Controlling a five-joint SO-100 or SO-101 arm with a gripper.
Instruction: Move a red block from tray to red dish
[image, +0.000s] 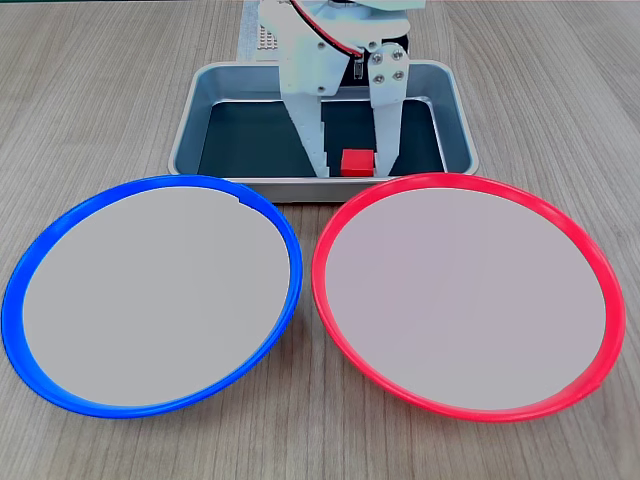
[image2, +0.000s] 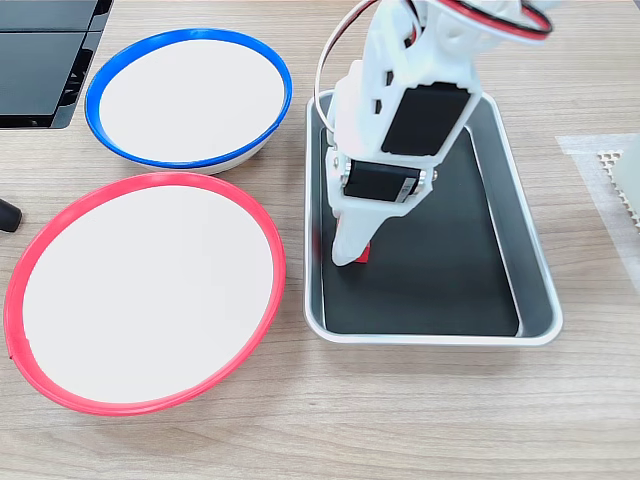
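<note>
Near the frame's upper centre, the end effector (image: 350, 165) stands partly open astride the red block (image: 357, 162) on the tray (image: 190, 120) floor, a seemingly light, rigid cube best pinched across two flat opposite faces.

The white arm reaches steeply down from the table's far edge in a fixed view, its hand (image: 352, 168) pointing downward. The two fingers (image: 312, 135) stand parted, tips low, one on either side of the red block (image: 357, 162).
</note>
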